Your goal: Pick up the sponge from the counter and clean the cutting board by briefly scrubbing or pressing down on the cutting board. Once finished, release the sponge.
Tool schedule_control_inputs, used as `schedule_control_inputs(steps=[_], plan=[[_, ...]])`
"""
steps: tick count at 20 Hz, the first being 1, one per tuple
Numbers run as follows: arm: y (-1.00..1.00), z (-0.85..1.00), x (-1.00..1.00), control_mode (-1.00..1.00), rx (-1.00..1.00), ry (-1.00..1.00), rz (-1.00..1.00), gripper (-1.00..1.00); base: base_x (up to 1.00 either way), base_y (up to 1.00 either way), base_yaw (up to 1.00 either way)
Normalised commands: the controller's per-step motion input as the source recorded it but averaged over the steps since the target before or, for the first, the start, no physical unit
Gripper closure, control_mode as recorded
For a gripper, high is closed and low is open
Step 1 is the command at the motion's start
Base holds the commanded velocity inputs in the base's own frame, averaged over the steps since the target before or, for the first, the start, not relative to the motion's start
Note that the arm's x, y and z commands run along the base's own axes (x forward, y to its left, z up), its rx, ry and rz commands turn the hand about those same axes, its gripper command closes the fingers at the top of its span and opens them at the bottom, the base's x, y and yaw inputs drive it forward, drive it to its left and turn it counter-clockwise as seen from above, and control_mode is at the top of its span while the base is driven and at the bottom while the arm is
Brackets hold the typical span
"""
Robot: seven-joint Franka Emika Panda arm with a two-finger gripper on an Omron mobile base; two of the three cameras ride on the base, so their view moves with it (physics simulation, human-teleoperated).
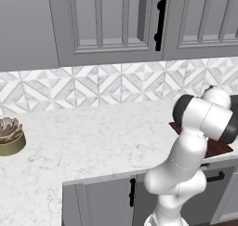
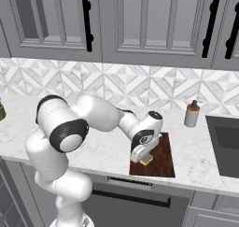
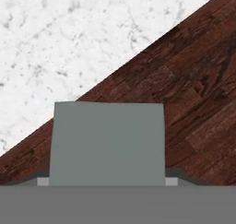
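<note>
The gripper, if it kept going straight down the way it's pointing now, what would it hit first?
The sponge, which sits between the gripper and the cutting board. The board lies directly under it, so pushing on would probably press the sponge into the wood; any remaining gap is unclear.

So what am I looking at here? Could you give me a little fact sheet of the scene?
Setting: simulated kitchen, white marble counter
End effector: low over the cutting board's near-left corner
Sponge: between the fingers, on the board
Cutting board: dark wood, flat on the counter
Soap dispenser: by the backsplash, beyond the board
Potted succulent: far left on the counter
</note>
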Motion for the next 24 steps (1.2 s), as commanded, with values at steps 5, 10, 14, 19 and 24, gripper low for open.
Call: schedule_control_inputs(steps=[5,10,14,19,24], plan=[[0.0,-0.07,-0.55,-1.0,0.0,0.0,0.33,1.0,0.0,0.0,0.0],[-0.07,0.0,-0.49,-1.0,0.01,0.0,0.23,1.0,0.0,0.0,0.0],[-0.11,0.0,-0.41,-1.0,0.01,0.0,0.16,1.0,0.0,0.0,0.0],[-0.14,0.0,-0.03,-1.0,0.0,-0.02,0.09,1.0,0.0,0.0,0.0],[-0.32,0.0,0.12,-1.0,0.0,-0.01,0.06,1.0,0.0,0.0,0.0]])
